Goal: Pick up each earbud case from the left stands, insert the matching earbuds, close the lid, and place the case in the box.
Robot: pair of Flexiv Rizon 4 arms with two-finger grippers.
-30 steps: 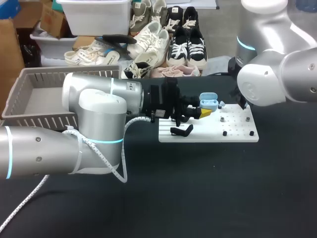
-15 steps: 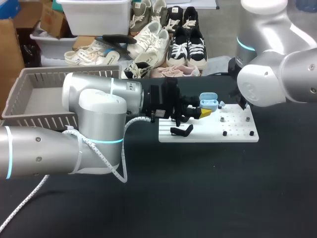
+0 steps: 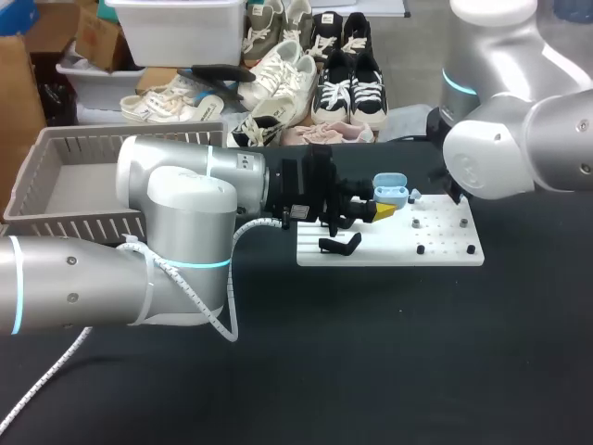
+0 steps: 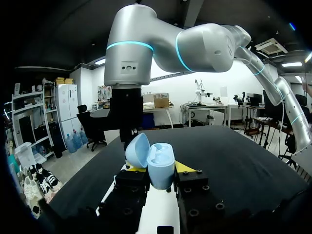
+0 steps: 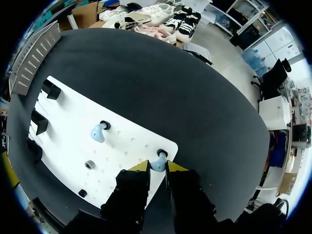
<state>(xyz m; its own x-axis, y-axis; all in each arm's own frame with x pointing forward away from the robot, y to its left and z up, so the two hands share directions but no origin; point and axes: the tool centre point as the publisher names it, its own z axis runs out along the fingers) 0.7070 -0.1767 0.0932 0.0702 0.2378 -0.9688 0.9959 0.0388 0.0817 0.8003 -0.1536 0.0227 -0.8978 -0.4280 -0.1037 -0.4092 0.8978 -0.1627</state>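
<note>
- The left gripper [image 4: 157, 168] is clenched on a light-blue earbud case [image 4: 159, 165]. Its yellow-tipped fingers [image 4: 183, 166] press the case body from both sides.
- The earbud case stands upright between them with its lid swung open, and its sockets show inside.
- In the head view this left gripper [image 3: 382, 210] holds the earbud case [image 3: 390, 191] above the far edge of the white board [image 3: 449, 252].
- The right gripper [image 5: 157, 166] points down at the board's far right corner. It is closed on a light-blue earbud [image 5: 158, 165], with a fingertip on each side.
- That earbud sits just beside a black peg [image 5: 162, 153] at the corner of the white board [image 5: 63, 141].
- A second earbud [image 5: 97, 132] rests on the board further in from that corner, well apart from the first.
- Black stands [image 5: 40, 122] line the board's left edge. One stand [image 3: 341, 245] is under the left gripper.
- The board lies on the black tabletop [image 3: 371, 362], towards its far right.
- The grey slatted box [image 3: 56, 190] sits at the tabletop's far left corner.
</note>
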